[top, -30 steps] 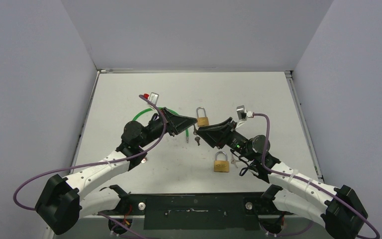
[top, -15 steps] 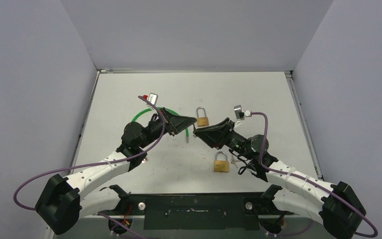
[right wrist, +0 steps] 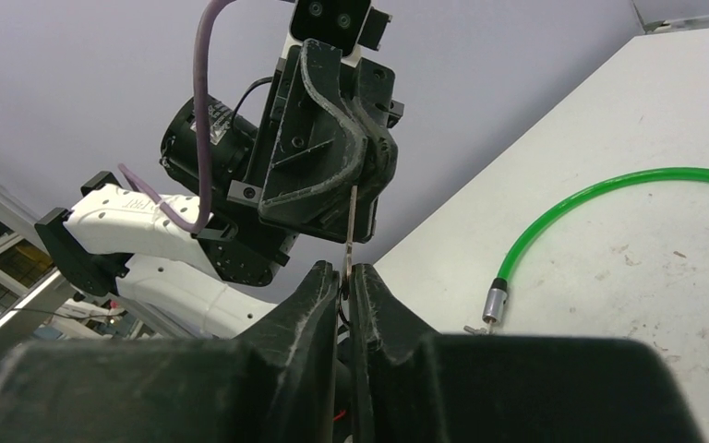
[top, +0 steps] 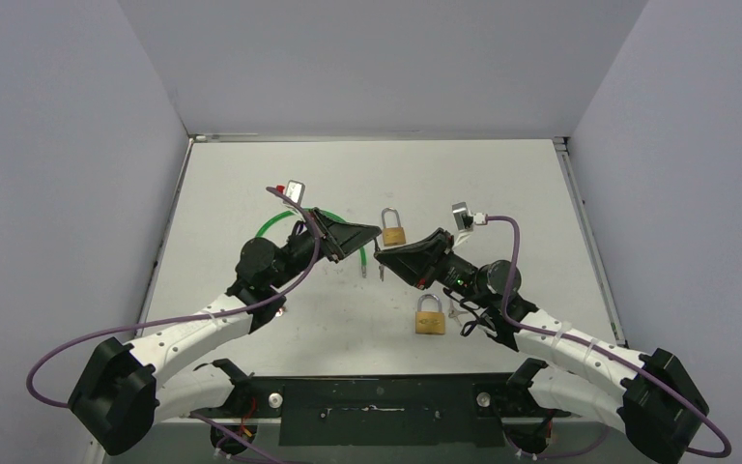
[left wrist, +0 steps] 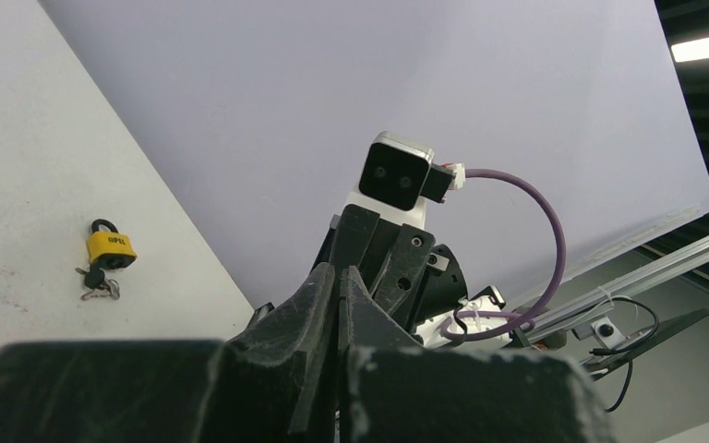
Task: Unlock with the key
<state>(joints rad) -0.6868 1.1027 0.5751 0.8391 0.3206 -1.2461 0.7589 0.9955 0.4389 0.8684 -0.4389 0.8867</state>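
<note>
right gripper: fingers drawn in to a narrow slit and pinching the key, a thin metal strip seen edge-on at the lower middle of the right wrist view.
key: stands up out of the pinch toward the tip of the left gripper just above it. Whether that tip also holds the strip cannot be told. In the top view a small dark piece shows just under the right gripper, at the centre of the frame.
left gripper: fingers pressed flat together with no gap in its own wrist view, nothing visible between them.
gripper to gripper: the two tips meet almost nose to nose at the centre of the top view, with the left gripper just above the right.
far padlock: brass, flat on the table, shackle toward the top of the frame, just right of the left gripper's tip.
near padlock: brass, flat, below centre and just left of the right arm's forearm.
yellow padlock: at the left of the left wrist view, with a bunch of keys against its body. Which of the two padlocks it is cannot be told.
green tube: curves out from behind the left arm, left of centre. Its metal-tipped end lies on the table at the right of the right wrist view.
table: white and scuffed, with grey walls on three sides.
</note>
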